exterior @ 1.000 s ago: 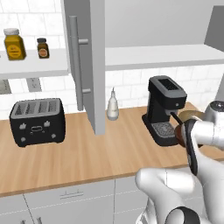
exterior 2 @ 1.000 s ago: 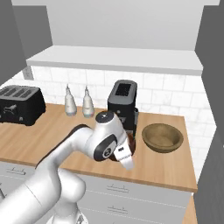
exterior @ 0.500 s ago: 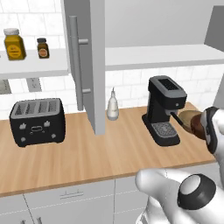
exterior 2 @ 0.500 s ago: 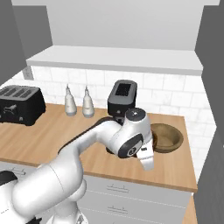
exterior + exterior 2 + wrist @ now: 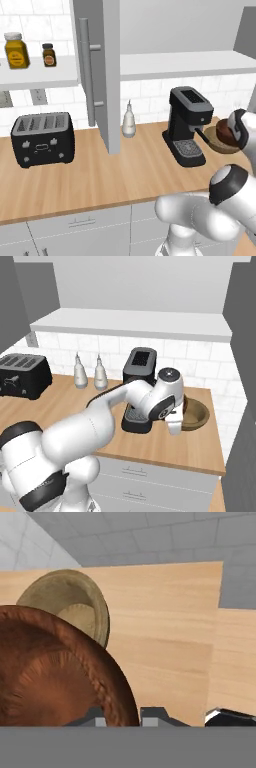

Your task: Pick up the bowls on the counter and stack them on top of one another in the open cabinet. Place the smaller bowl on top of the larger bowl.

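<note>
Reddish-brown smaller bowl (image 5: 55,672) pinched at its rim between narrow fingers (image 5: 150,714), above bare counter (image 5: 165,642) beside larger bowl (image 5: 75,604)

Glossy reddish-brown smaller bowl (image 5: 55,672), matt tan wooden larger bowl (image 5: 75,607), wood-grain counter (image 5: 165,637).

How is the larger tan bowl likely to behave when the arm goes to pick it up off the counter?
The larger bowl looks like thick-rimmed wood, so probably rigid and not fragile. Its wide, shallow shape on the counter suggests it will sit stable rather than tip. The thick rim may make a pinch grip less secure.
</note>
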